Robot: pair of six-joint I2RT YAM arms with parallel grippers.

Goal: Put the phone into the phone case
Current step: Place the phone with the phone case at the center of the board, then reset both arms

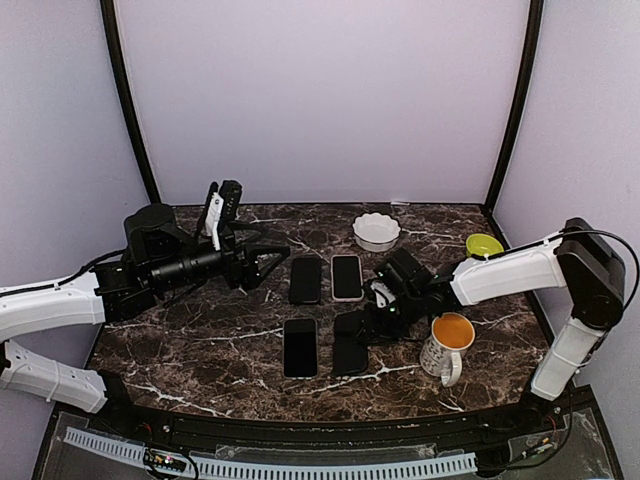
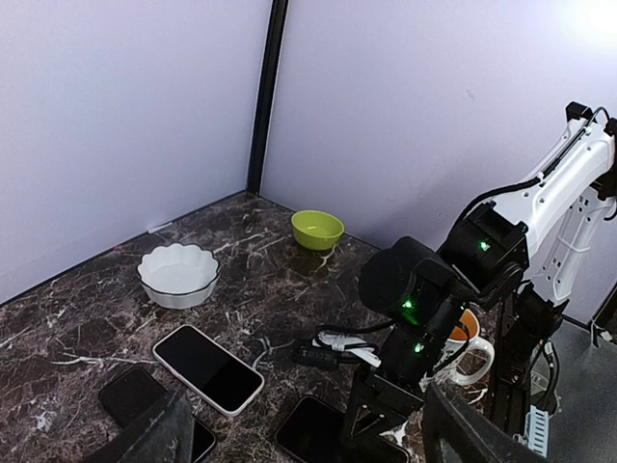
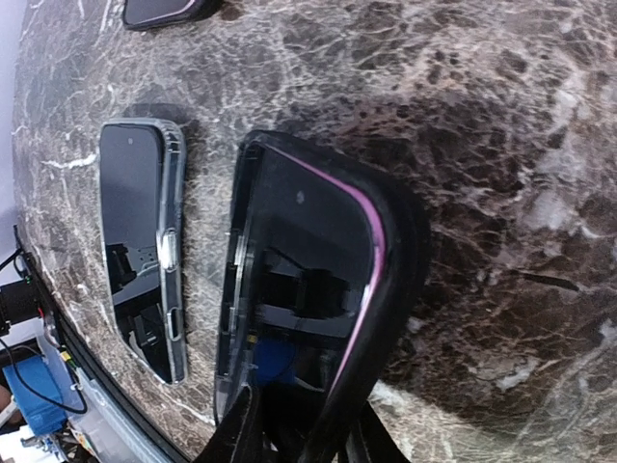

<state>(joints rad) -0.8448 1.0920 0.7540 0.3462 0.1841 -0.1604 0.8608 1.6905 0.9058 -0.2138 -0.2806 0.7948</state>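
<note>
A phone [image 3: 299, 251] with a pink edge lies tilted inside a black phone case [image 3: 390, 289], its right side raised off the marble. In the top view this pair [image 1: 350, 345] sits right of centre. My right gripper [image 3: 304, 429] reaches over the pair's near end, one finger on each side of the rim and a little apart; whether it still grips is unclear. My left gripper [image 1: 268, 255] hangs open and empty above the table, left of the phones. Its dark fingers [image 2: 159, 434] frame the bottom of the left wrist view.
Beside the case lies a phone in a clear case [image 3: 145, 231]. Farther back lie a black phone [image 1: 305, 279] and a white-rimmed phone [image 1: 346, 277]. A white bowl [image 1: 377, 230] and a green bowl [image 1: 484, 244] stand at the back. An orange-filled mug [image 1: 448, 345] stands close to the right arm.
</note>
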